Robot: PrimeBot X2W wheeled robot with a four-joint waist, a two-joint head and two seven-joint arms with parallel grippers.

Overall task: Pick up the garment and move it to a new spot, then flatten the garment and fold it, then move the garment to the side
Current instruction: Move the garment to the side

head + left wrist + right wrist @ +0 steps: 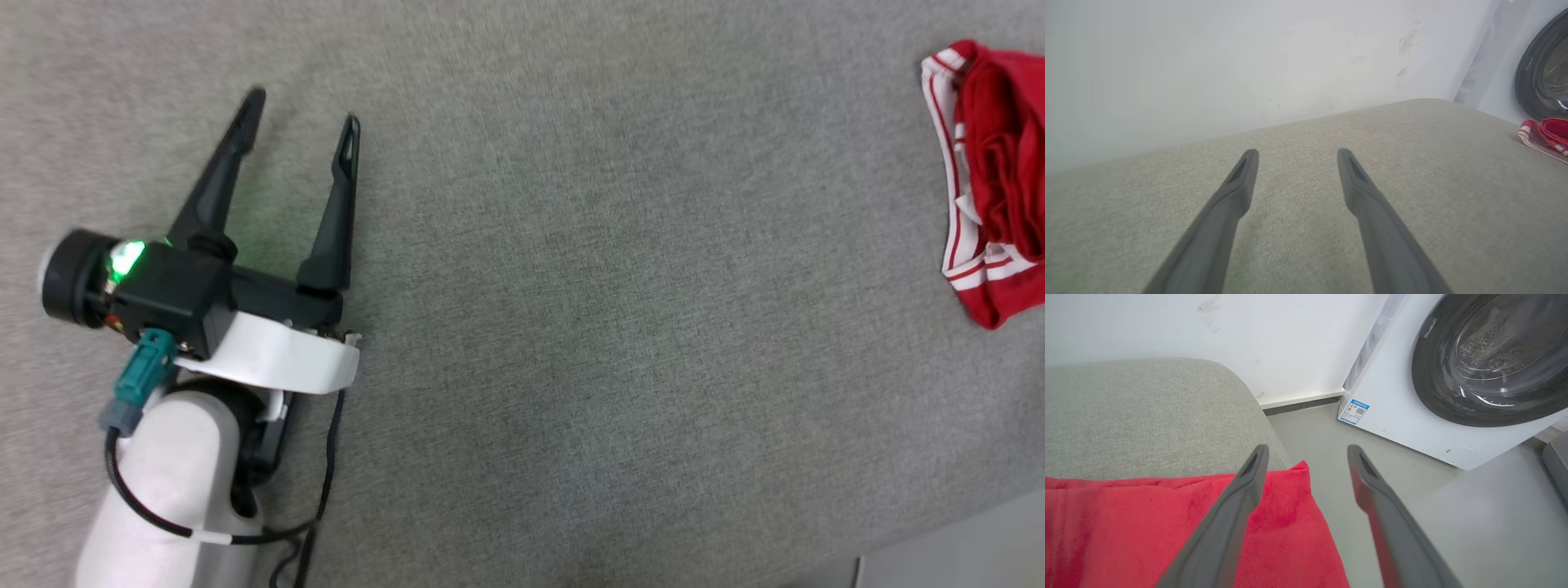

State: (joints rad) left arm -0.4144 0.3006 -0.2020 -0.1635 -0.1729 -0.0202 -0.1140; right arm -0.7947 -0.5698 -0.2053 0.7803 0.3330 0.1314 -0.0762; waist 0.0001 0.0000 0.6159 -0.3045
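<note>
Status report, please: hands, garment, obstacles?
Left hand open, empty, over grey surface. Right hand open above garment. Garment lies at surface edge. Nothing blocking.

You are seeing one garment [1000, 163] on the cushion [571, 286]; one left gripper [303, 109]; one right gripper [1307, 448]; one washing machine [1396, 412] beside the cushion.

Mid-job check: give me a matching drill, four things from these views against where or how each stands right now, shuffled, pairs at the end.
1. left gripper with two long dark fingers
2. right gripper
3. red jersey garment with white striped trim
4. white front-loading washing machine

A. standing on the pale floor
B. open over the bare grey fabric surface
C. bunched at that surface's right end
D. open over the garment's edge

Pairs: 1-B, 2-D, 3-C, 4-A
</note>
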